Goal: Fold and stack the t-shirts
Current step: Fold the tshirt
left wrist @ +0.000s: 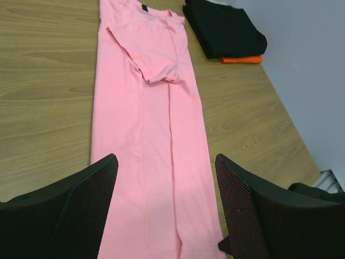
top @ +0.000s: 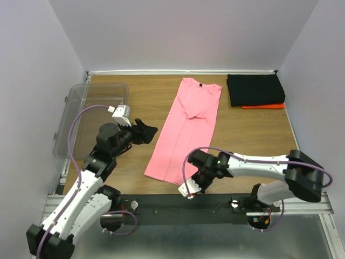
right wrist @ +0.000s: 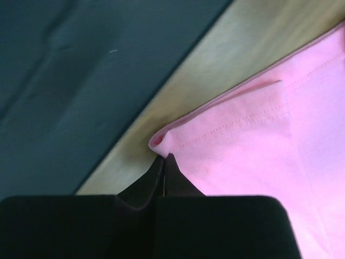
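Observation:
A bright pink t-shirt [top: 186, 127] lies folded into a long narrow strip down the middle of the table, collar at the far end. My right gripper [top: 187, 181] is down at its near right hem corner, shut on a pinch of pink fabric [right wrist: 178, 137]; the fingertips [right wrist: 163, 157] meet with cloth bunched at them. My left gripper [top: 145, 131] hangs open to the left of the strip, and its wrist view looks along the pink t-shirt [left wrist: 145, 135] between wide-apart fingers. A folded black t-shirt [top: 254, 89] lies on a folded orange-red one [top: 263, 106] at the far right.
A clear plastic tub [top: 81, 108] stands at the table's left edge. The near table edge and the black rail [top: 178, 202] run just beside my right gripper. Grey walls close in the table on three sides.

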Robot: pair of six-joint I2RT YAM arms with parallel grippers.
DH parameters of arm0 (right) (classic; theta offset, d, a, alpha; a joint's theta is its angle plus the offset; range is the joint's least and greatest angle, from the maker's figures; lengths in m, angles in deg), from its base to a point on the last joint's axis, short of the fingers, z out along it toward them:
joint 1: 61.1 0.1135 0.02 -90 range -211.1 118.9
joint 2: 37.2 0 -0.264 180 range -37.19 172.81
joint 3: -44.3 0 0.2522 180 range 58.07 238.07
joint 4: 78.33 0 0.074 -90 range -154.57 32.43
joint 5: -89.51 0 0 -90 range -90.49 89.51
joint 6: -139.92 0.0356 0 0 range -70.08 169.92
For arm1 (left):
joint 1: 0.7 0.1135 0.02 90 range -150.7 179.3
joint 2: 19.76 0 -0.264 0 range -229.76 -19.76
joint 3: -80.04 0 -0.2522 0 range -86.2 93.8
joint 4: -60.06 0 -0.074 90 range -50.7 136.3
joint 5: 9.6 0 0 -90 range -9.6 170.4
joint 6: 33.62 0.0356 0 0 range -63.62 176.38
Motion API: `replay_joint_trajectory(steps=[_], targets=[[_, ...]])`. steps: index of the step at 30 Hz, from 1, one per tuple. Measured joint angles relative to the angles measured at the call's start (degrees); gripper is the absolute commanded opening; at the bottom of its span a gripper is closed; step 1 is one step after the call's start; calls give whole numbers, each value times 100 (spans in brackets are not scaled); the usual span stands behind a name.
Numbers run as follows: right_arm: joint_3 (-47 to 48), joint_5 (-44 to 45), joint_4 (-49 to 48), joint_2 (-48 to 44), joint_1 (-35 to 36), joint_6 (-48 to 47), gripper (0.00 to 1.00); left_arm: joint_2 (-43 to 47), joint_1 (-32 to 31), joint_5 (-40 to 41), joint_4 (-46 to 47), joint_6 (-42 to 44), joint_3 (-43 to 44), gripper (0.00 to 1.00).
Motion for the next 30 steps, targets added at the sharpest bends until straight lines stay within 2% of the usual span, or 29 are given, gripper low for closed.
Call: replay_joint_trajectory(steps=[2,3,4,6,9,11,12,16,21,26,30], targets=[[-94,7,280,-297,28,-13,4,-334,0,-129,197,-26,0,80],[-162,17,391,-520,33,-9,25,-638,0,-208,304,-33,0,80],[-236,55,501,-732,33,11,41,-828,0,-278,448,-46,9,80],[-378,153,726,-1261,28,76,60,-1427,0,-404,730,-50,50,80],[-446,494,890,-2103,-37,503,69,-2610,0,-538,1036,-48,494,79],[-442,629,839,-2594,-435,769,79,-3392,0,-564,1215,-37,949,77],[-448,844,680,-2841,-813,1034,88,-3746,0,-564,1204,-22,1237,77],[-647,1989,-505,-3386,-2031,2090,89,-5560,0,-551,1432,94,2837,76],[-435,2868,-1244,-3001,-3248,3425,85,-7696,4,-457,1167,378,4822,76],[227,2358,-1508,-2216,-4579,4597,86,-9374,7,-334,363,682,6767,76],[400,1840,-1526,-1718,-4848,5077,87,-10153,35,-199,-260,872,7840,73]])
